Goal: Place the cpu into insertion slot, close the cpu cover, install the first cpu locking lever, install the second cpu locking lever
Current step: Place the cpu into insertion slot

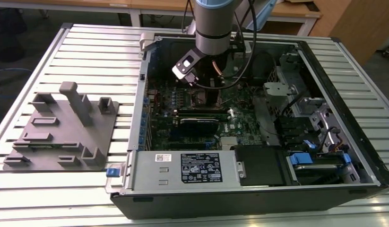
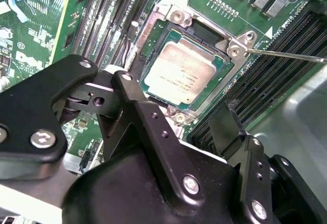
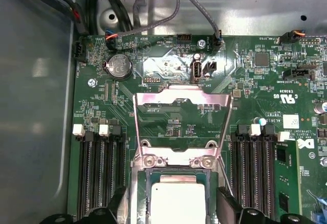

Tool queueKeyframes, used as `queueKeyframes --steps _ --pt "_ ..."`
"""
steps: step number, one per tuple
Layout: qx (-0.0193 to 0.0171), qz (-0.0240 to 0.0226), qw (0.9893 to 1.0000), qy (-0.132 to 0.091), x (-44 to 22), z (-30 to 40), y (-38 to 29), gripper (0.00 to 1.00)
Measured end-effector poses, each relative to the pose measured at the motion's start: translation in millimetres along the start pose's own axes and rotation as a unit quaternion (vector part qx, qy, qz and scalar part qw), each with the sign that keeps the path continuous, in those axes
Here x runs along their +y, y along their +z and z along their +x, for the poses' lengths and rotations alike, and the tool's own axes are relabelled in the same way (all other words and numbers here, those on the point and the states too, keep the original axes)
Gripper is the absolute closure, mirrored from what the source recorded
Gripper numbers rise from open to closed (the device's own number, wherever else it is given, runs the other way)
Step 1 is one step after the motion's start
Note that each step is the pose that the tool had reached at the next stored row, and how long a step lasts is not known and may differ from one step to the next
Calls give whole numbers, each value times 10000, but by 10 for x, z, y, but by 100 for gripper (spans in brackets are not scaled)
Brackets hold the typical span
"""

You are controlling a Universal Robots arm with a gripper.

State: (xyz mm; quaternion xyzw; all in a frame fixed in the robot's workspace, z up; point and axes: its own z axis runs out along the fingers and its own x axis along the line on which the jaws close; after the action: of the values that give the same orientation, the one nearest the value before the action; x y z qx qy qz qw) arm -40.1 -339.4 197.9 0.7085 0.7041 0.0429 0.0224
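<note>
The cpu (image 3: 179, 203) sits flat in the insertion slot (image 2: 231, 50), its dull silver face up and its edges square to the socket's metal rim. The gripper (image 3: 173, 206) hangs over it with its jaws spread wide and holding nothing. In the first wrist view one black fingertip (image 3: 120, 206) stands outside each side edge of the socket, with open air between the tips and the chip. The cpu cover (image 3: 181, 100) is swung up on its hinge edge, so the socket's top is uncovered. A thin metal lever (image 2: 286, 55) juts out from one socket corner, away from the rim and over the memory slots (image 3: 255, 173). These long black slots run close along both sides of the socket, leaving little room beside the fingers. In the exterior view the arm (image 1: 213, 23) comes down inside the open computer case (image 1: 345, 94), over the far half of the green board and clear of the side walls. The power-supply box (image 1: 181, 168) lines the case's near edge. A grey fixture (image 1: 62, 127) lies on the slatted table (image 1: 87, 47) outside the case, on the exterior view's left.
</note>
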Motion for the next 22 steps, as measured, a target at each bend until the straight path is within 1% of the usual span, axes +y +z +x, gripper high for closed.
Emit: queueKeyframes --steps 5,6,12,13,16,20,22 --pt "0 0 10000 0 0 0 0 24" --pt "0 0 10000 0 0 0 0 31" --pt "1 0 10000 0 0 0 0 32" --pt "1 0 10000 0 0 0 0 39" --pt "2 0 10000 0 0 0 -1 39" --pt "1 0 10000 0 5 1 -54 39" --pt "6 0 10000 0 6 2 -58 39"
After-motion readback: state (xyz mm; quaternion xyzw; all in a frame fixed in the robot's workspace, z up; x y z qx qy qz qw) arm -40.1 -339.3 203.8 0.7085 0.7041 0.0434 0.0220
